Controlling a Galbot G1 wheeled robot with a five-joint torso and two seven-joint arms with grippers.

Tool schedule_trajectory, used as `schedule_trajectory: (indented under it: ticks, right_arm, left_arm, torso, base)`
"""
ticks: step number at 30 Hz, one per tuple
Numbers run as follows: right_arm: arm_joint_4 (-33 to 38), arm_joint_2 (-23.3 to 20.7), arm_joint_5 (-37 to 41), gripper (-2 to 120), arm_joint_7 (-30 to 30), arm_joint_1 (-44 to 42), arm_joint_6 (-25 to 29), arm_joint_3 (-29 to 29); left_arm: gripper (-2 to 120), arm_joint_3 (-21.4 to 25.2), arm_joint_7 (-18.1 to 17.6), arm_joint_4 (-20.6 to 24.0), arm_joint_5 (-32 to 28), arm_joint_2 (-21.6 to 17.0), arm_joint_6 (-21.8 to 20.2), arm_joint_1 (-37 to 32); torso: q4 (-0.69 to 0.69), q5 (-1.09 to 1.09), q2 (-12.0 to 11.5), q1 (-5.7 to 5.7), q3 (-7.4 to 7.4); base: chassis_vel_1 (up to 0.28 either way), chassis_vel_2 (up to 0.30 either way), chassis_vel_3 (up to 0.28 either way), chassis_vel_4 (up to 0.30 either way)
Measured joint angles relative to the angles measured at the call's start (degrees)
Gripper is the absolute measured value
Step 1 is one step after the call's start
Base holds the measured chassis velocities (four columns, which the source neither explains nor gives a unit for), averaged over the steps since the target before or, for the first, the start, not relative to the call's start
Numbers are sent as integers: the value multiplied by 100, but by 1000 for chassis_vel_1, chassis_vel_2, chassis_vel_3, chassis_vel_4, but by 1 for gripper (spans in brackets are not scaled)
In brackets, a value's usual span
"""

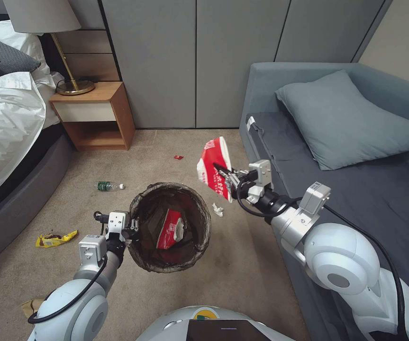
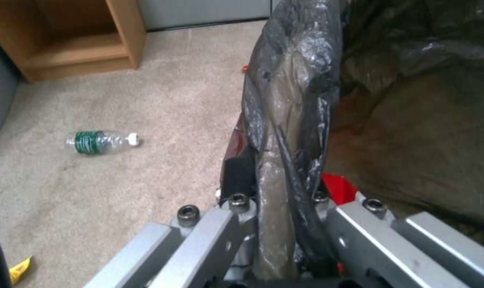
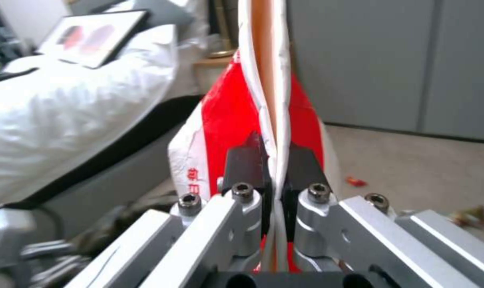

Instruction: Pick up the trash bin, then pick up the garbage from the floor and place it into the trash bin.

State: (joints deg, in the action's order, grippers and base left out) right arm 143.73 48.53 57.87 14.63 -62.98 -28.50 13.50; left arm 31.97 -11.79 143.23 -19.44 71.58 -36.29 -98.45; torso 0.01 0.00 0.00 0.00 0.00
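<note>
sofa [image 1: 356, 189]: grey, along the robot's right, pillow [image 1: 351, 118] on it
bed [image 1: 5, 123]: white bedding, robot's left; wooden nightstand [image 1: 93, 116] with lamp beside it
carpet [image 1: 242, 265]: beige, litter scattered on it
trash bin [image 1: 170, 227]: held up off the floor in front of the robot, dark bag liner over the rim, one red-and-white packet [image 1: 170, 229] already inside
left gripper [image 1: 131, 227]: at the bin's left rim, pincer closed tight on rim and liner [image 2: 284, 132], carrying the bin
right gripper [image 1: 224, 177]: raised up and to the right of the bin, pincer nearly closed, pinching the edge of a red-and-white snack packet [image 1: 213, 168]; wrist view shows pads [image 3: 242, 160] squeezing the white seam
held packet: in the air, beside the bin mouth, not yet over it
bottle [image 1: 107, 186]: green label, lying on carpet left of the bin, far side
yellow wrapper [image 1: 55, 239]: on carpet near the bed
brown scrap [image 1: 31, 308]: by the left arm, near edge
white crumpled bit [image 1: 218, 209]: on carpet just right of the bin
small red scrap [image 1: 178, 157]: far carpet, near the wall panels
step: mid-carry, second packet going to the bin
next: likely shift the packet left and down over the opening, then open the pincer; bin must stay level
</note>
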Motion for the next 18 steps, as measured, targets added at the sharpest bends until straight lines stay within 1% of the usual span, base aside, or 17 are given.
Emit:
schedule_trajectory:
  ticks: [9,10,12,13,16,17,18]
  right_arm:
    - [-22,-286,180,0,-405,453,-43,-518]
    - [-27,-317,177,0,-455,515,-39,-690]
    - [-31,-311,159,0,-490,581,-35,-908]
    - [-31,-311,159,0,-490,581,-35,-908]
    - [-36,-262,147,0,-496,705,-35,-1296]
    - [-36,-262,147,0,-496,705,-35,-1296]
    - [-41,-255,147,0,-494,751,-40,-1420]
  left_arm:
    - [2,-77,-79,-9,22,56,-78,48]
    - [2,-87,-108,-10,33,75,-107,57]
    - [2,-88,-156,-10,35,92,-151,64]
    - [2,-88,-156,-10,35,92,-151,64]
    - [2,-88,-201,-8,34,115,-205,80]
    - [2,-88,-201,-8,34,115,-205,80]
    - [2,-88,-206,-7,33,123,-214,86]
  torso:
    - [0,0,0,0,0]
    - [-1,0,0,0,0]
    - [-1,0,0,0,0]
    - [-1,0,0,0,0]
    - [0,0,0,0,0]
    - [0,0,0,0,0]
    - [-1,0,0,0,0]
  base:
    - [0,0,0,0]
    - [0,0,0,0]
    - [0,0,0,0]
    - [0,0,0,0]
    - [0,0,0,0]
    - [0,0,0,0]
    - [0,0,0,0]
